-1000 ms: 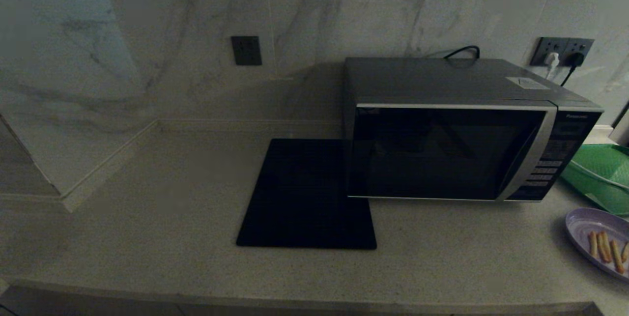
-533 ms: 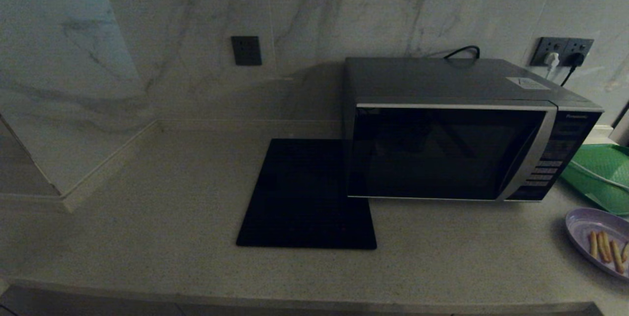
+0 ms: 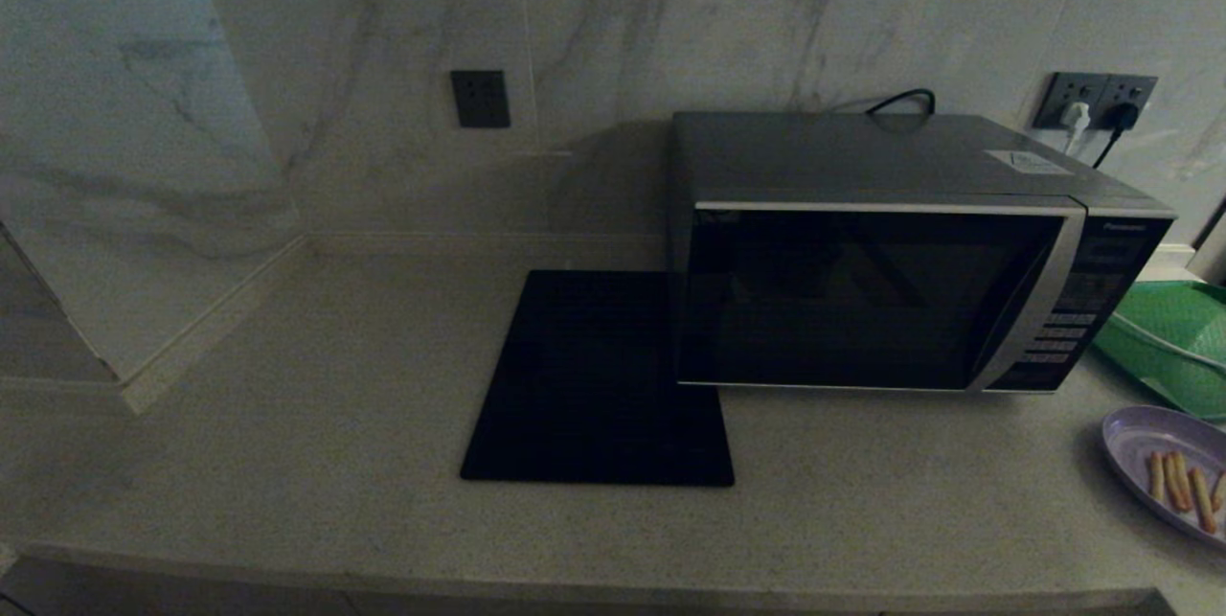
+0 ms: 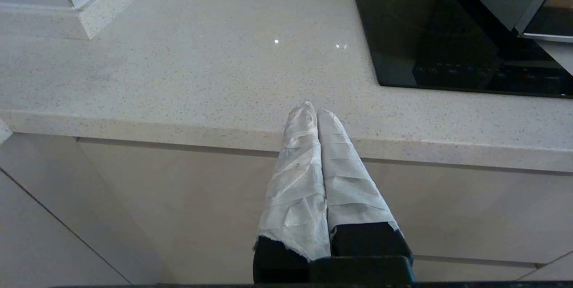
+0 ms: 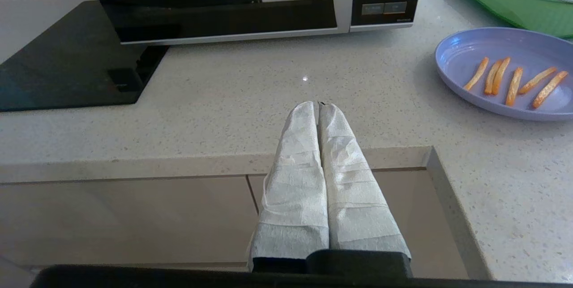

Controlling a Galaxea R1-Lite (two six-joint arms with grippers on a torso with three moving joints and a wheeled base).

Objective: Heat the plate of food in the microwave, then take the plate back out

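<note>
While it lies on the pale speckled counter (image 3: 316, 424), the plate of food (image 5: 506, 70) is a lavender dish bearing 6 thin orange fries, ahead of and to the right of the right gripper (image 5: 318, 105), well apart from its jaws. Beyond the plate: the microwave (image 3: 891, 252), dark grey, black glass door closed, silver trim, button panel on its right side, standing ahead of the same jaws. Green tray (image 3: 1173, 338): behind the plate, just beside the microwave's panel side. Black square mat (image 3: 594, 381): flat on the counter, its edge under the microwave's left side, ahead of and to the right of the left gripper (image 4: 317, 111). Right gripper: cloth-wrapped fingers pressed together, clenched on nothing, held at the counter's front edge. Left gripper: likewise wrapped, jaws clenched and empty, parked at the front edge further left. Wall sockets (image 3: 1097, 103): behind the microwave, 2 plugs inserted.
</note>
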